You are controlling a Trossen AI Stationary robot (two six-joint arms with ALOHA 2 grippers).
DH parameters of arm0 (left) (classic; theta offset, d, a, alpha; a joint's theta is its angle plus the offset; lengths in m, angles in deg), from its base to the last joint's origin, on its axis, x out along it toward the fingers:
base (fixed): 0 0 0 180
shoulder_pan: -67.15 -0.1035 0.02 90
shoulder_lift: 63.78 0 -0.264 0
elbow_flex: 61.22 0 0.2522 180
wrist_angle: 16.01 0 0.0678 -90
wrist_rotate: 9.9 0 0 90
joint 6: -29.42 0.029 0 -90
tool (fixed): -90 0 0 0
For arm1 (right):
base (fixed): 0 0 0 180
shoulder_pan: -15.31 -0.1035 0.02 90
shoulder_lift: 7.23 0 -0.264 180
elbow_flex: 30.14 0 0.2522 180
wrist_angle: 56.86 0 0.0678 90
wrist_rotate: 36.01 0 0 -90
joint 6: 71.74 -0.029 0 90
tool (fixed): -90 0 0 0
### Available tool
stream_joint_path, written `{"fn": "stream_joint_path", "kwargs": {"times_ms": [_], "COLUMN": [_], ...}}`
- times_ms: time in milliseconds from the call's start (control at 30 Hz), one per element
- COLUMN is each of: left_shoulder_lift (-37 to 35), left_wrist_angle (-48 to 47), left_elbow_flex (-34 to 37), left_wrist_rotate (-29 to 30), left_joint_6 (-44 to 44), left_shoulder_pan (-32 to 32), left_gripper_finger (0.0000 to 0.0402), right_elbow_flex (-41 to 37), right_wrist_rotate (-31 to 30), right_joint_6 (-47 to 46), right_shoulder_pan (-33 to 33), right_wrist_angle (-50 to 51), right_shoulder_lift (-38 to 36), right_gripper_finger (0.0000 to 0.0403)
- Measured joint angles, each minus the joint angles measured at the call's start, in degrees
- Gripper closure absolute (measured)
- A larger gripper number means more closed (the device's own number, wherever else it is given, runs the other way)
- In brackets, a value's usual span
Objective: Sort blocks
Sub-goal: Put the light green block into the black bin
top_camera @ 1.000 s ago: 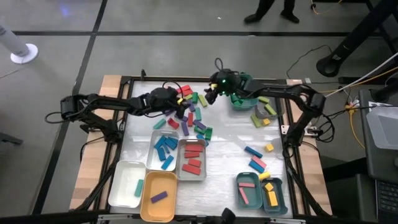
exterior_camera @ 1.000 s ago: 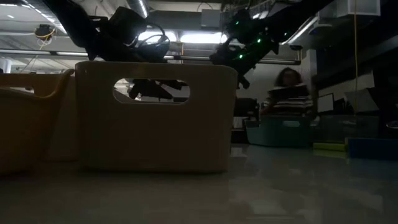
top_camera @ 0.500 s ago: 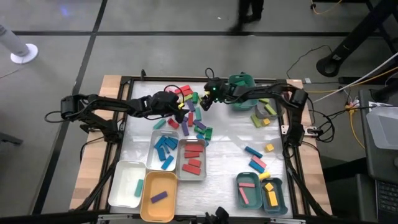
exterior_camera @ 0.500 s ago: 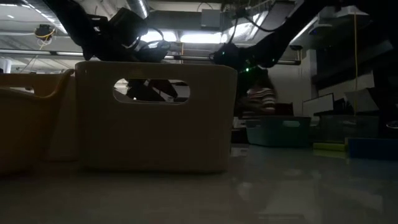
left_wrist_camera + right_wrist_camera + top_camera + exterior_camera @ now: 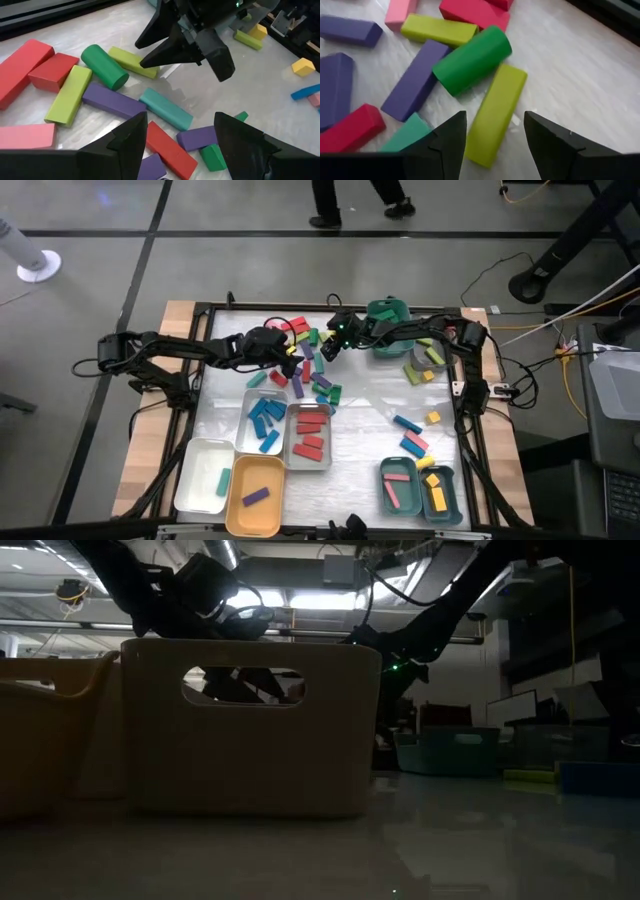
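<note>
A heap of coloured blocks point(image 5: 312, 368) lies at the table's far middle. My right gripper point(image 5: 328, 346) is open and low over the heap's far side. In its wrist view point(image 5: 495, 145) its fingers stand on either side of a lime block point(image 5: 495, 120) that lies flat beside a green cylinder point(image 5: 472, 60). My left gripper point(image 5: 291, 358) is open and hovers over the heap's left side. In its own view point(image 5: 180, 145) a teal block point(image 5: 165, 108), a red one point(image 5: 167, 150) and a purple one point(image 5: 197, 137) lie below its fingers. That view also shows the right gripper point(image 5: 150, 60). My right gripper comes from above, slanting from the table's right, with one finger on each side of the lime block point(image 5: 492, 135), whose length runs along the fingers. The block lies flat on the table. I cannot tell whether either finger touches it.
Trays at the near edge: white point(image 5: 190, 480), orange point(image 5: 232, 502), two grey with blue point(image 5: 250, 402) and red blocks point(image 5: 326, 442), two teal point(image 5: 383, 490). A teal bin point(image 5: 385, 310) and grey tray point(image 5: 428, 368) stand far right. Loose blocks point(image 5: 410, 435) lie on the right. A beige bin point(image 5: 250, 730) blocks the low view.
My right gripper has come almost straight down over the far right side of the block heap, staying open. A person beyond the far edge has walked by.
</note>
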Motion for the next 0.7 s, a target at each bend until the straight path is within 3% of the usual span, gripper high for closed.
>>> {"fn": "stream_joint_path", "kwargs": {"times_ms": [500,700], "left_shoulder_lift": [0.0,0.0], "left_wrist_angle": [-0.2,-0.4], "left_elbow_flex": [0.0,0.0], "left_wrist_rotate": [0.0,-2.3], "left_joint_6": [-0.1,0.0], "left_shoulder_pan": [0.0,0.0], "left_gripper_finger": [0.0185,0.0185], "right_elbow_flex": [0.1,0.1], "right_wrist_rotate": [-0.1,0.0], "right_joint_6": [-0.9,-0.9], "right_shoulder_pan": [-0.8,-0.8], "right_wrist_angle": [-0.2,0.2], "right_shoulder_lift": [2.7,2.7], "right_gripper_finger": [0.0207,0.0259]}}
